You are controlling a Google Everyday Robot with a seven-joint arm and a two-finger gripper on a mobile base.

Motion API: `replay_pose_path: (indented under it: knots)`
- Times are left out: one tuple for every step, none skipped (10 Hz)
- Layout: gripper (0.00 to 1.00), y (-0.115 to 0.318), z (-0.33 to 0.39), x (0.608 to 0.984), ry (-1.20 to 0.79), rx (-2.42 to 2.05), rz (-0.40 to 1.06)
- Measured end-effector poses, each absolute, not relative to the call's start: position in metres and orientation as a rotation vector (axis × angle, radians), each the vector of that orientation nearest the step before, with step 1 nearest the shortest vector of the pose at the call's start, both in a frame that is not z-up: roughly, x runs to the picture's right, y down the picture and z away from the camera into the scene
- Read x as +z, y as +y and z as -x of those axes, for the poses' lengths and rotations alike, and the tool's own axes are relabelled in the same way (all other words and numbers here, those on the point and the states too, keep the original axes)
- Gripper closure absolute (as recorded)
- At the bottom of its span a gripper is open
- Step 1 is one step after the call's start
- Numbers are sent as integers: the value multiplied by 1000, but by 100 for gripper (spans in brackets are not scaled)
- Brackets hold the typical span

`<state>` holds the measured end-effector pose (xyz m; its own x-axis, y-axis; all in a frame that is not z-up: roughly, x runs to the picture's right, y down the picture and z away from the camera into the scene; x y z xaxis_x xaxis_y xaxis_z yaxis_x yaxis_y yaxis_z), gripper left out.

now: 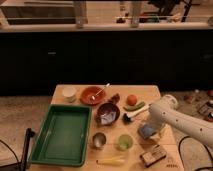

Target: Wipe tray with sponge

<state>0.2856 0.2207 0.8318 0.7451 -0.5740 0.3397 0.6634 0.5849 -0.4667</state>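
The large green tray (62, 132) lies on the left part of the wooden table, with nothing in it. The small blue-grey sponge (146, 131) lies flat on the table right of the middle, well apart from the tray. My white arm reaches in from the right. My gripper (149, 129) is down at the sponge, just over it or touching it, and hides part of it.
Between tray and sponge stand a dark bowl (108, 114), a metal cup (98, 140) and a green cup (124, 142). Behind are a white cup (69, 93), a red bowl with a spoon (93, 95) and an orange fruit (131, 100). A tan-and-brown block (153, 155) lies near the front edge.
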Motion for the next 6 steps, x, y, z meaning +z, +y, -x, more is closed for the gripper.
replay_pose_path:
  knots:
    - [20,218,-286,832,-182,-697,620]
    - [20,219,-287,833,-223,-664,631]
    - [20,218,-289,834,-257,-641,635]
    - [20,219,-291,835,-311,-603,643]
    - [20,220,-291,836,-343,-581,645]
    - [20,221,-290,837,-379,-560,648]
